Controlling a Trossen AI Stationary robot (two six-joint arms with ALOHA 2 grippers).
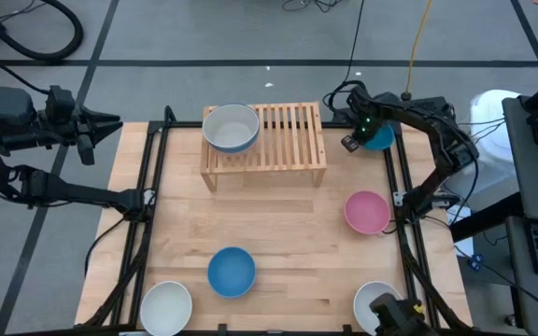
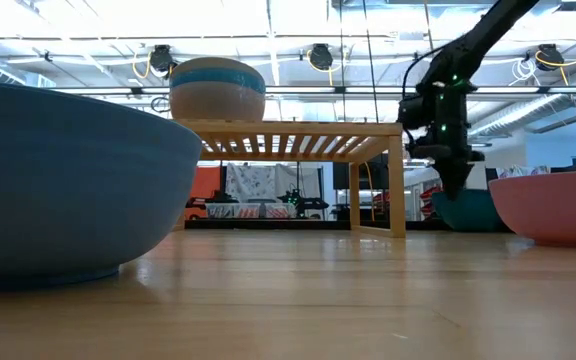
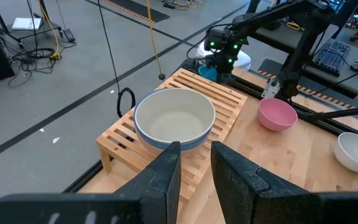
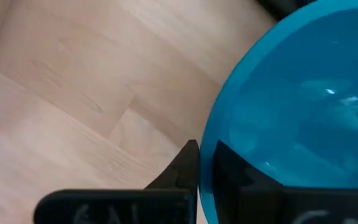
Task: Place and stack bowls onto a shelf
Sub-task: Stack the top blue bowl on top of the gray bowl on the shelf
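The light-wood slatted shelf (image 1: 288,140) stands at the table's far middle. A stack of bowls (image 1: 231,128), grey-beige with a blue band (image 2: 218,88), rests on the shelf's left part. A teal bowl (image 1: 381,140) sits on the table just right of the shelf. My right gripper (image 1: 361,140) is shut on its rim. My left gripper (image 1: 115,121) is open and empty, beyond the table's far left corner; its view looks toward the shelf (image 3: 194,158). My right gripper holds the teal bowl's rim (image 4: 207,134) on the side facing the shelf, one finger (image 4: 185,165) outside the wall and one (image 4: 235,171) inside. The fingers point down from above (image 2: 453,170). The bowl (image 2: 468,210) sits upright and looks to rest on the table.
A pink bowl (image 1: 367,212) lies at the right, a blue bowl (image 1: 231,272) at the near middle, a white bowl (image 1: 166,308) at the near left and another white bowl (image 1: 374,301) at the near right. The shelf's right half (image 1: 297,131) is bare slats.
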